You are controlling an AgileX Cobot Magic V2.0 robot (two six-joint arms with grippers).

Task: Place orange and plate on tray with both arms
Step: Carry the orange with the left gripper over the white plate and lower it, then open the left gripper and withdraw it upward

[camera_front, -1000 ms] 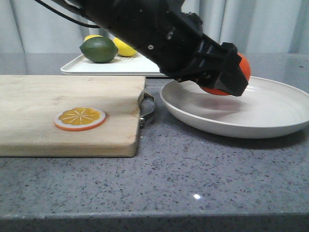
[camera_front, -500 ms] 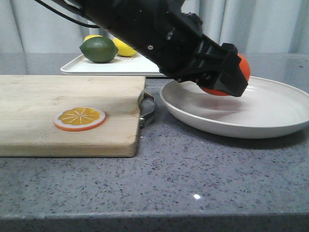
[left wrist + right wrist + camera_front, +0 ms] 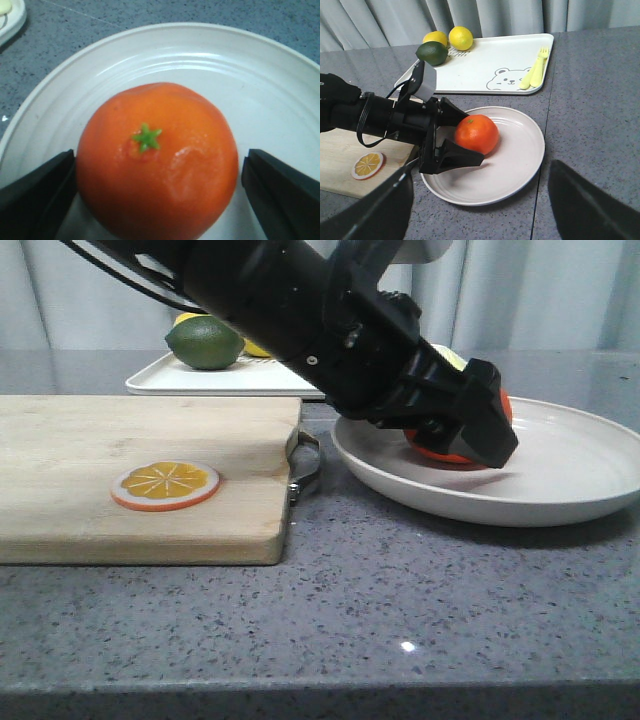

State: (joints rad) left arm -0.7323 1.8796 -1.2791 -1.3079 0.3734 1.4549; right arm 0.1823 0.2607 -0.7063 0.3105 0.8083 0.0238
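Note:
The orange [image 3: 157, 160] rests on the plate [image 3: 260, 85], right of the cutting board; it also shows in the front view [image 3: 445, 453] and the right wrist view [image 3: 477, 134]. My left gripper [image 3: 159, 200] is down around it, its black fingers [image 3: 280, 190] on either side, a thin gap showing on one side. It reaches across from the left in the front view [image 3: 480, 430]. My right gripper [image 3: 480, 210] is wide open and empty, high above the plate's [image 3: 515, 165] near edge. The white bear tray [image 3: 485, 62] lies behind the plate.
A wooden cutting board [image 3: 140, 470] with an orange slice [image 3: 165, 485] lies left of the plate [image 3: 560, 475]. On the tray [image 3: 215, 380] sit a lime [image 3: 204, 342], two lemons [image 3: 460, 37] and yellow-green cutlery [image 3: 536, 70].
My left gripper has come down with the orange, from just above the plate to resting on it. Its fingers now stand slightly off the fruit.

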